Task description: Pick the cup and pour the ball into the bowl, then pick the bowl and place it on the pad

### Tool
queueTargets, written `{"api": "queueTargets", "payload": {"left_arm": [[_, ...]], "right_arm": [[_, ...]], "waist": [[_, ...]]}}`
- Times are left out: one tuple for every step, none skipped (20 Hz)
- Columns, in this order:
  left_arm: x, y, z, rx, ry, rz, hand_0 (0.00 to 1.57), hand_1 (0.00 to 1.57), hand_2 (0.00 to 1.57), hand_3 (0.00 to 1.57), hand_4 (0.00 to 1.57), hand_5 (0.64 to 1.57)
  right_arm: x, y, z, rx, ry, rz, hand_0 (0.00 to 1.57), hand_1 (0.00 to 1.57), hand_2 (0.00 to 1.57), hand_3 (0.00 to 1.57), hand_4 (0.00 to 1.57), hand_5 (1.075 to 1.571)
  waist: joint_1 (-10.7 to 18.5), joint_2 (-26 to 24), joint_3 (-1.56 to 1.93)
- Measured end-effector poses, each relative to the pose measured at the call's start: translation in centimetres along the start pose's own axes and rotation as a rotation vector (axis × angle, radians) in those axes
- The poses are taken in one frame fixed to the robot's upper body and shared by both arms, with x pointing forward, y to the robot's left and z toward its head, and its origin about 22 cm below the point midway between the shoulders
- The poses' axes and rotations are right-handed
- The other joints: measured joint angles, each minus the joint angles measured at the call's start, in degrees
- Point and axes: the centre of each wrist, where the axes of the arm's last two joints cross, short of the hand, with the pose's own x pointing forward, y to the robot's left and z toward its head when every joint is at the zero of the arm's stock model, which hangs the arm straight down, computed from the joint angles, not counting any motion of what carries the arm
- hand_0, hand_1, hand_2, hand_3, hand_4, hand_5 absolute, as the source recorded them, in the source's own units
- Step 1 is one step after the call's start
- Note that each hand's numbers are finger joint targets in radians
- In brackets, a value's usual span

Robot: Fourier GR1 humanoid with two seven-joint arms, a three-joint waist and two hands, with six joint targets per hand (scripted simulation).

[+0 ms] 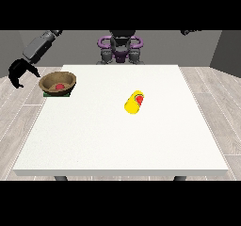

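Observation:
A brown wooden bowl [57, 83] sits on a dark green pad [47, 94] near the table's left edge, with a red ball [60, 86] inside it. A yellow cup [134, 102] lies on its side in the middle of the table, red showing at its mouth. The hand at the view's left [19, 73] hangs just off the table's left edge, beside the bowl and apart from it, fingers relaxed and pointing down, holding nothing. Of the hand at the view's right [190, 31] only a dark bit shows at the scene's top edge.
The white table [122, 145] spreads wide towards the camera. The robot's torso [120, 48] stands behind the far edge. Grey floor surrounds the table.

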Motion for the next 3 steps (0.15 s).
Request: {"api": "queueTargets", "payload": {"left_arm": [[-0.2,0.3,0.3,0.004,0.007,0.006,0.00,0.00,0.00,0.00,0.00,1.566],[-0.9,0.5,0.4,0.019,0.017,0.008,0.00,0.00,0.00,0.00,0.00,1.566],[-1.8,1.1,0.6,0.032,0.035,0.011,0.00,0.00,0.00,0.00,0.00,1.566]], "right_arm": [[0.6,-0.4,-0.1,0.008,-0.001,-0.014,0.41,0.41,0.08,0.31,0.00,1.388],[1.5,-0.6,-0.4,0.030,-0.006,-0.022,0.45,0.45,0.27,0.38,0.19,1.361],[2.1,-0.3,-0.6,0.054,-0.006,-0.025,0.38,0.38,0.12,0.41,0.31,1.374]], "waist": [[-0.08,-0.41,-0.01],[-0.70,-1.19,-0.03],[-1.24,-2.41,-0.09]]}}
